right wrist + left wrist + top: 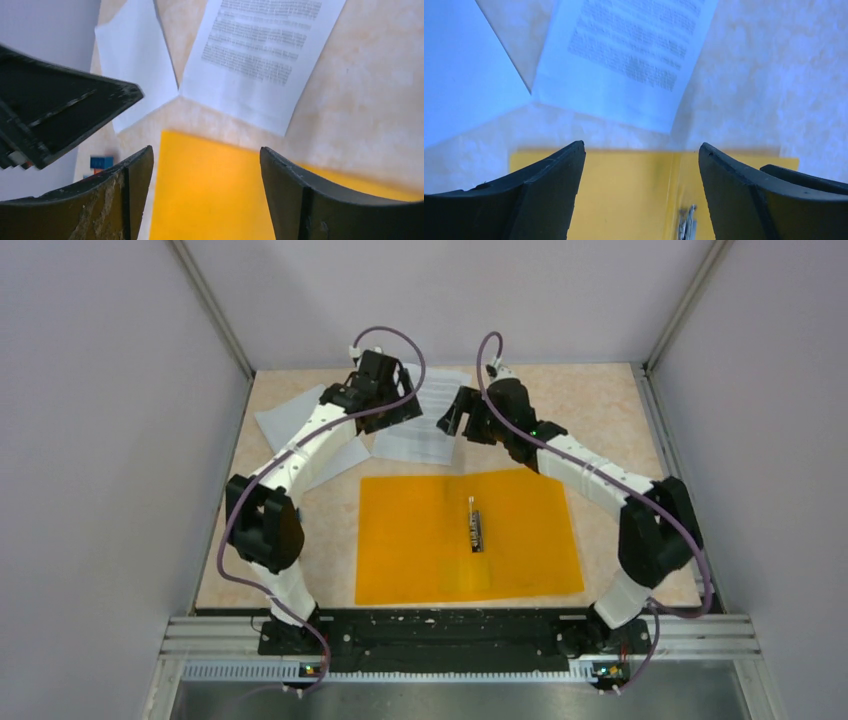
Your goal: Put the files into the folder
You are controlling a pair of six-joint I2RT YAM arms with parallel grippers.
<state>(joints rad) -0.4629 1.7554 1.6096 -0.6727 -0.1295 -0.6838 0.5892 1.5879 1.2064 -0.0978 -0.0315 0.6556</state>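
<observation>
We're at pickup, we reckon: left gripper & right gripper spread, empty, by printed sheet; nxt, pinch its edge twd open folder.

Plastic, paper, metal and a mottled table.
The orange folder is smooth plastic with a silvery metal fastener at its spine; the printed sheet and blank sheet are matt white paper; the table looks speckled beige; the right fingers are matt black, scuffed.
</observation>
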